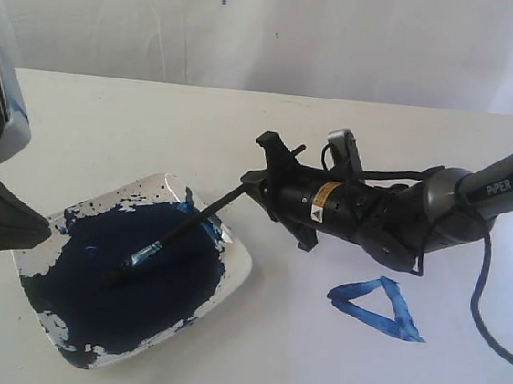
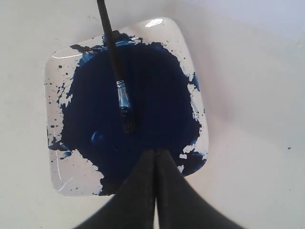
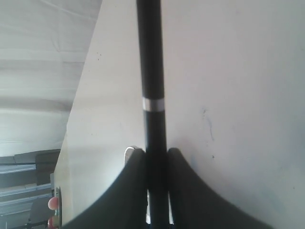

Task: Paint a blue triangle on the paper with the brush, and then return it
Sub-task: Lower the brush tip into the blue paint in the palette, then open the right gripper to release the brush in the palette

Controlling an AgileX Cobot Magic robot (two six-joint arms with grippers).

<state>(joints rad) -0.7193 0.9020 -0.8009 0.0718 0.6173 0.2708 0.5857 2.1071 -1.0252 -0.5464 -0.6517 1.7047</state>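
Pinching the brush (image 1: 184,230): right pincer (image 3: 155,157) | left pincer (image 2: 155,160): pressed together | right arm (image 1: 505,188) reads: PIPER

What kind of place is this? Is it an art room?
Probably a robot lab set up for painting, not an art room. A robot's right gripper holds the brush in a dish of blue paint, a blue triangle is on the paper, and plain white cloth hangs behind the table.

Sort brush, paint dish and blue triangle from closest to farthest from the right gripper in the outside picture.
1. The brush, held in the right gripper.
2. The paint dish, lower left of it.
3. The blue triangle, lower right, on the paper.
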